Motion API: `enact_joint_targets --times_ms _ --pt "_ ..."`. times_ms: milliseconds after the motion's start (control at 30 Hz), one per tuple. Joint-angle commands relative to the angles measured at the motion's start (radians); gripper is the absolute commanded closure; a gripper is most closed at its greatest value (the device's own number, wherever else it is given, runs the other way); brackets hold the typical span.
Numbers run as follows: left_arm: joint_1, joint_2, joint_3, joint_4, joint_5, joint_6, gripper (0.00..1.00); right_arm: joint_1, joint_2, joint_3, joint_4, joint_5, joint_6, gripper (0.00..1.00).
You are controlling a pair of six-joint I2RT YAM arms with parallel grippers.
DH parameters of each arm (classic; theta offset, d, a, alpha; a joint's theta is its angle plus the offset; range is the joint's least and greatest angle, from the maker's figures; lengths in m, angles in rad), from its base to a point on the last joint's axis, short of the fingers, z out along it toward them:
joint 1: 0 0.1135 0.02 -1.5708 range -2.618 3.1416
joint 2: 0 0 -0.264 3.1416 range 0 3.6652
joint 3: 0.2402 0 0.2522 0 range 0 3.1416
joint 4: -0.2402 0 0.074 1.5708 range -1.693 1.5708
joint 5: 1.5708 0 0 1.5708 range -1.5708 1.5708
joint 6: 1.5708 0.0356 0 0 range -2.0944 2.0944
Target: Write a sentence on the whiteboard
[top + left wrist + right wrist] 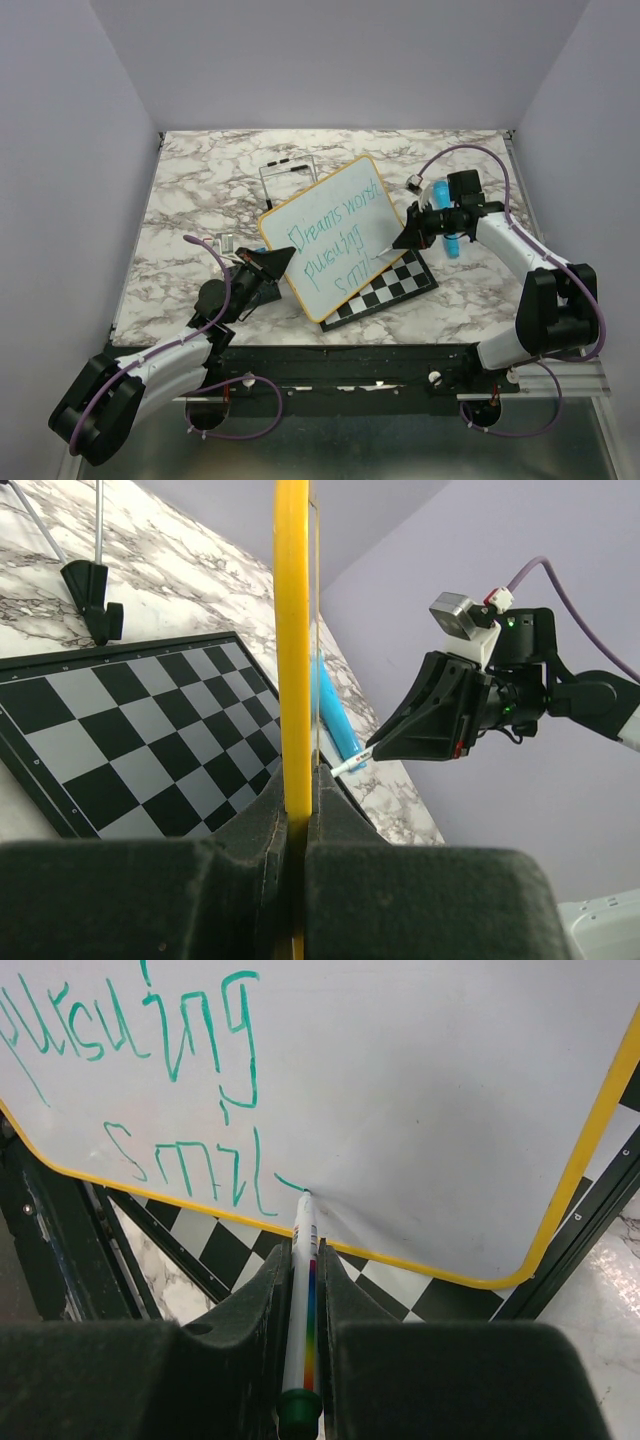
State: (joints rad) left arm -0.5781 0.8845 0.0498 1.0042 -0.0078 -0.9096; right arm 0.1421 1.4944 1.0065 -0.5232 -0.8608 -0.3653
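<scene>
The whiteboard [330, 225], white with a yellow frame, stands tilted over the chessboard. My left gripper [272, 266] is shut on its lower left edge; in the left wrist view that yellow edge [291, 630] runs up from between the jaws of the left gripper [296, 805]. The sentence [330, 245] is in teal, three lines. In the right wrist view, seen upright, "pursuing" and "smil" [190, 1160] show. My right gripper [303, 1255] is shut on a white marker [303, 1290] with a rainbow stripe. Its tip touches the whiteboard [420, 1080] at a short fresh stroke after "smil".
A black-and-white chessboard [398, 285] lies under the board's lower right. A blue object [447, 228] lies on the marble table behind the right gripper [405, 235]. A thin metal stand [288, 170] sits behind the board. A small clip-like item [228, 242] lies at the left.
</scene>
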Motion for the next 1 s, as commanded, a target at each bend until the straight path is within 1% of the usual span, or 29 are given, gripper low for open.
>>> enact_joint_targets --times_ms 0,500,967 --pt "-0.003 -0.015 -0.022 0.093 0.006 0.015 1.0 -0.004 -0.003 0.035 0.038 0.023 0.015 0.99" --pt "-0.003 0.01 -0.015 0.106 0.006 0.014 1.0 0.017 0.018 0.047 0.045 -0.017 0.025 0.99" --pt "-0.003 0.005 -0.016 0.105 0.006 0.017 1.0 0.039 0.043 0.03 -0.044 -0.023 -0.05 0.99"
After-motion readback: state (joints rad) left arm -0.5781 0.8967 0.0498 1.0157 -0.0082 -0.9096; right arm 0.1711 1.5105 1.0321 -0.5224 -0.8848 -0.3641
